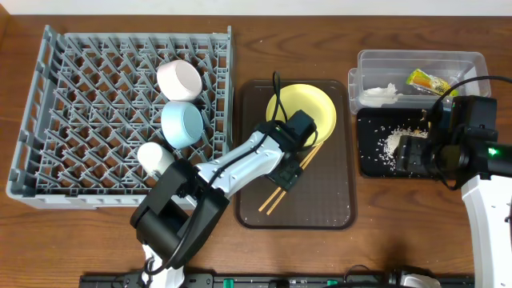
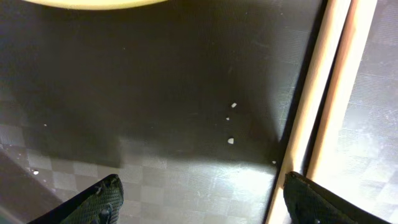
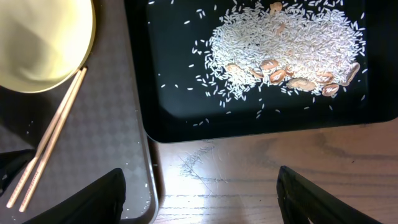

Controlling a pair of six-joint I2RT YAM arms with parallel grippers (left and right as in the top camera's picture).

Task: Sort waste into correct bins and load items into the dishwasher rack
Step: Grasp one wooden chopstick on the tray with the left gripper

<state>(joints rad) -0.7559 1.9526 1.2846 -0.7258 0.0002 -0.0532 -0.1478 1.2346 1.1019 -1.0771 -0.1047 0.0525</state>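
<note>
chopsticks (image 1: 270,202) on brown tray (image 1: 320,210), mid-frame, axis lower-left to upper-right | left jaws held apart, set over them, nearer arm | right jaws held apart at black tray (image 1: 364,160)

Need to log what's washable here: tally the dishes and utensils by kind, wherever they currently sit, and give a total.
Bowls: 3 (white bowl, light blue bowl, yellow bowl)
Cups: 1 (white cup)
Chopsticks: 2
Total: 6
</note>
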